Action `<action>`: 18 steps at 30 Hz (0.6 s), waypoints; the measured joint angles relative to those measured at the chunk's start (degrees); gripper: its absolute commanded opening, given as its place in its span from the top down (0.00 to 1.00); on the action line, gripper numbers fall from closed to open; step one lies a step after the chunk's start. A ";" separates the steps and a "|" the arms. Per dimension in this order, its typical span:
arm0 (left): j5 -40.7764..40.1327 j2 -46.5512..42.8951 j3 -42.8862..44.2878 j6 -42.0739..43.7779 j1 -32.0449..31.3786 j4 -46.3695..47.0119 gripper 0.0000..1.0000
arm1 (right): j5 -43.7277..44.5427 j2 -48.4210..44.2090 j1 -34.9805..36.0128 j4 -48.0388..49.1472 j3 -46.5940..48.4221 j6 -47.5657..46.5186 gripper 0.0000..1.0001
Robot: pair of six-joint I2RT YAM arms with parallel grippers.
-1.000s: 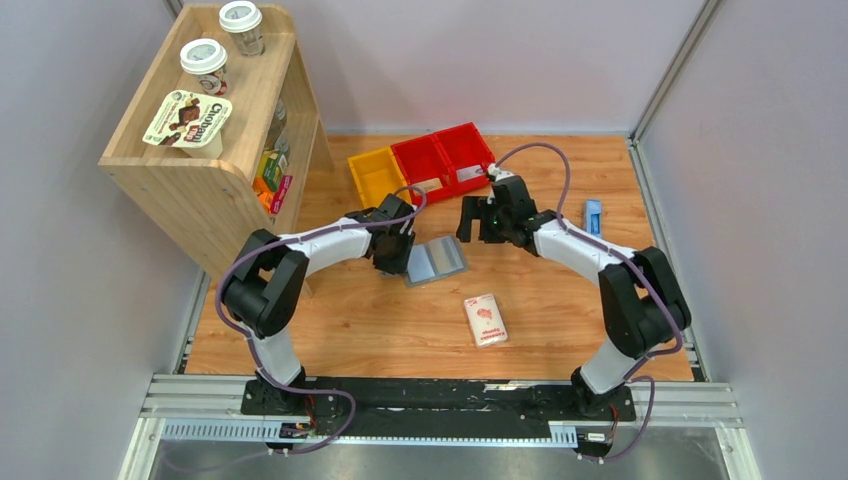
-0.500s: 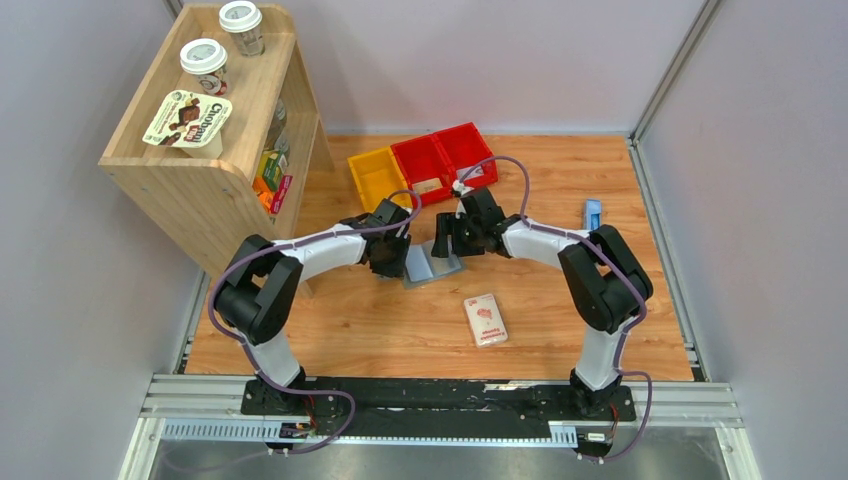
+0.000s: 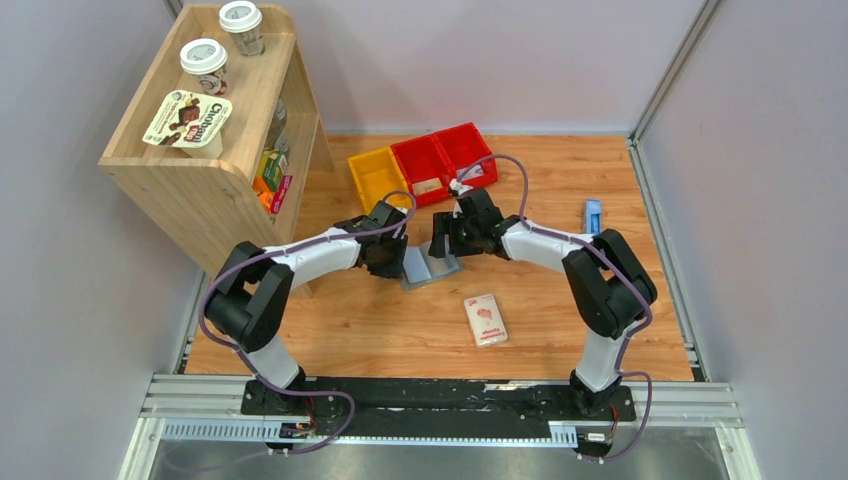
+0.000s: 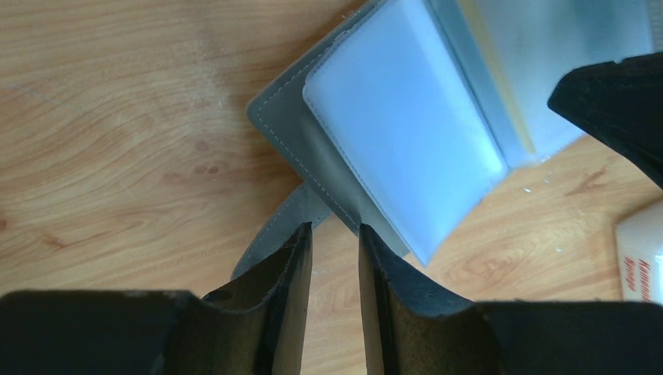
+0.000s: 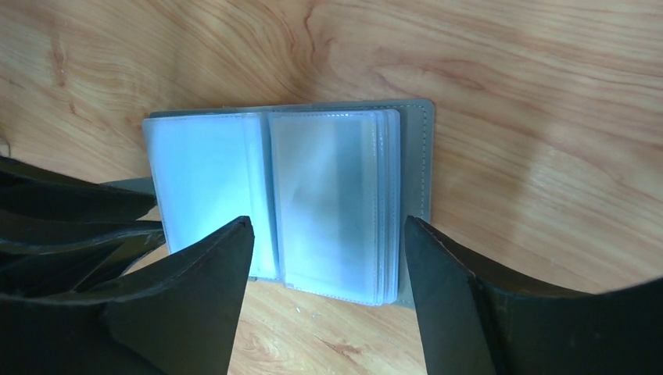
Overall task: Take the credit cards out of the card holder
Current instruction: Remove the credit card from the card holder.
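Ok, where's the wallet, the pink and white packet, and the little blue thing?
card holder [image 5: 336, 203], right wrist view, on its clear card sleeves.
white-and-pink packet [image 3: 485, 320], top external view, on the middle of its face.
small blue object [image 3: 592, 215], top external view, on its middle.

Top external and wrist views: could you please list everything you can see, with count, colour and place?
card holder: one, grey with pale blue sleeves, open flat mid-table
credit cards: two, one beige and one whitish, in the red bins; any in the holder cannot be counted
packet: one, white and pink, nearer the bases than the holder
small object: one, blue, far right of table
bins: three, one yellow, two red, at the back
shelf: one, wooden, left
lidded cups: two, white lids, on shelf top
tub: one, white and brown, on shelf top
table: one, wooden
left gripper: black, narrowly open, at holder's edge by its tab
right gripper: black, open wide over the sleeves
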 measured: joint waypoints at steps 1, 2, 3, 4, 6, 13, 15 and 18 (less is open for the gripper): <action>0.00 -0.76 -0.13 -0.11 0.00 -0.26 0.63 | 0.68 -0.46 0.07 -0.39 0.00 -0.04 0.25; 0.00 -1.79 -0.22 -0.35 0.00 -0.52 0.63 | 1.62 -1.05 0.13 -0.96 0.00 -0.22 0.25; 0.00 -2.99 -0.22 -0.55 0.00 -0.72 0.63 | 2.43 -1.66 0.15 -1.44 0.00 -0.37 0.25; 0.00 -4.07 -0.22 -0.76 0.00 -0.74 0.63 | 2.99 -2.19 0.20 -1.79 0.02 -0.63 0.26; -0.02 -6.84 -0.17 -1.14 0.00 -0.76 0.63 | 3.61 -2.95 0.22 -2.25 0.17 -1.07 0.31; 1.03 -9.27 3.04 -3.06 0.00 1.49 0.73 | 2.67 -2.49 0.22 -1.92 0.83 -1.16 0.43; 1.68 -7.56 4.44 -3.41 0.02 2.16 0.76 | 2.54 -1.86 0.22 -1.62 0.85 -1.07 0.43; 2.58 -4.02 5.70 -3.78 0.07 3.89 0.77 | 2.16 -0.48 0.22 -1.38 0.96 -1.07 0.44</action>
